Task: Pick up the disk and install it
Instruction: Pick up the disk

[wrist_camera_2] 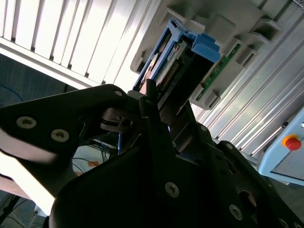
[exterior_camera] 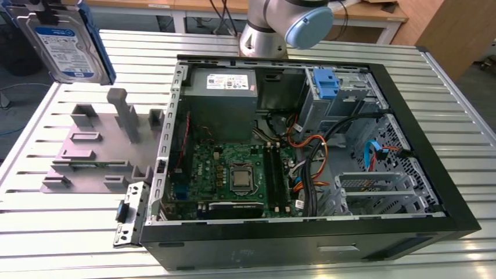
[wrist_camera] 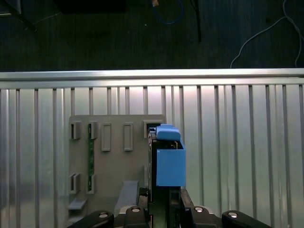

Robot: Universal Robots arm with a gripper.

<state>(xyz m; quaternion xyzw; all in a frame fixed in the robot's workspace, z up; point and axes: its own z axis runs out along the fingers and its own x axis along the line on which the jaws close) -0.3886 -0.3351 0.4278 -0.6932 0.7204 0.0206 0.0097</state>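
We judge the pick-up done and the installing not yet begun: the pincer (wrist_camera: 165, 202) is clenched on the disk (exterior_camera: 66, 43), holding it upright in the air over the bench (exterior_camera: 434, 81) near the grey fixture (exterior_camera: 93, 154), apart from the open computer case (exterior_camera: 457, 195).

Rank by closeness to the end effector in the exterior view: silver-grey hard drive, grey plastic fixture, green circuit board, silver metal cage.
1. Silver-grey hard drive: clamped in the end effector.
2. Grey plastic fixture: beneath.
3. Green circuit board: inside the black case.
4. Silver metal cage: case's far side.
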